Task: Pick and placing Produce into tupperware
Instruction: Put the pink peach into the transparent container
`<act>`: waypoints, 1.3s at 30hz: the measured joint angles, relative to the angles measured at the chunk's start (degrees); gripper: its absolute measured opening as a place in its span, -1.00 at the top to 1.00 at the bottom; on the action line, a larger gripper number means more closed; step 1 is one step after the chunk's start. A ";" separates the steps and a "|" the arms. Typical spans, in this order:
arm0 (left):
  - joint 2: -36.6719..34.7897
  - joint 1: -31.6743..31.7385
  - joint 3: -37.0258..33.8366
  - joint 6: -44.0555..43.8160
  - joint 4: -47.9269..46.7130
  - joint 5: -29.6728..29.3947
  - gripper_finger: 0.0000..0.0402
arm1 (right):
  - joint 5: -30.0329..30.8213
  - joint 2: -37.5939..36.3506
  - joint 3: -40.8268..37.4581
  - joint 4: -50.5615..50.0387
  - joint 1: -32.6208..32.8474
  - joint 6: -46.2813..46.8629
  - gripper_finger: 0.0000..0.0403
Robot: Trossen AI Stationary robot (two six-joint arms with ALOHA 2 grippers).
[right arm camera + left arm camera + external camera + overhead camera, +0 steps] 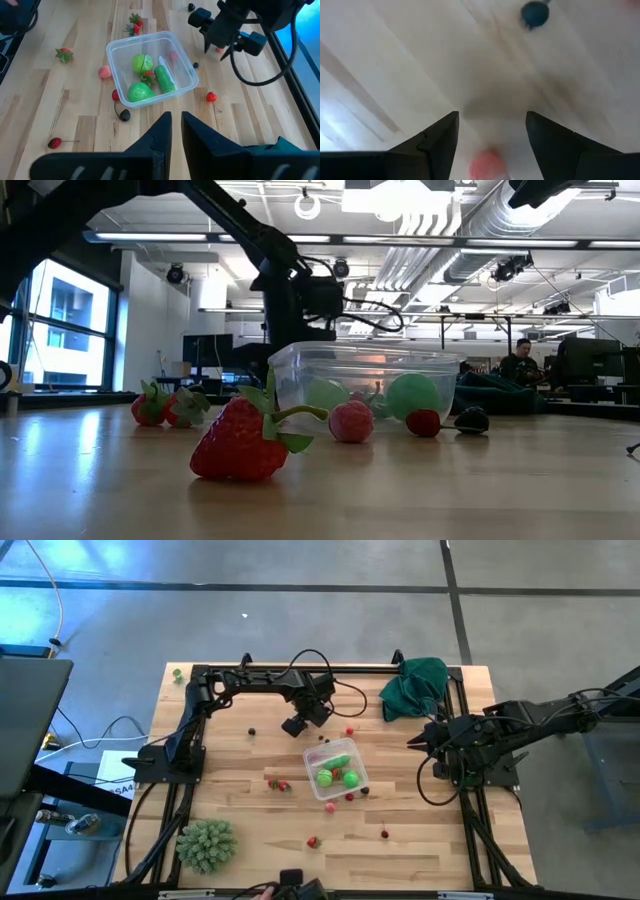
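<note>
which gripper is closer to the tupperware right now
Left. The left gripper hovers just off the far corner of the tupperware, fingers open. The right gripper waits well off to the box's right side, fingers nearly together.

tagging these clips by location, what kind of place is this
Likely an open-plan lab or industrial office: exposed ducts and strip lights overhead, a person at monitors in the background, and a wooden table on a bare concrete floor.
</note>
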 joint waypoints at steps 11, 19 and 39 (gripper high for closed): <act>-0.37 0.00 1.16 -2.99 -6.12 -2.87 -0.10 | -0.02 0.00 0.00 0.03 0.01 0.00 0.84; -0.38 0.04 1.18 -4.19 -5.84 -7.34 -0.10 | -0.02 0.01 0.00 0.03 0.02 0.00 0.84; -0.04 0.00 1.25 -2.90 -6.72 -10.86 -0.10 | -0.02 0.01 0.00 0.03 0.01 -0.01 0.84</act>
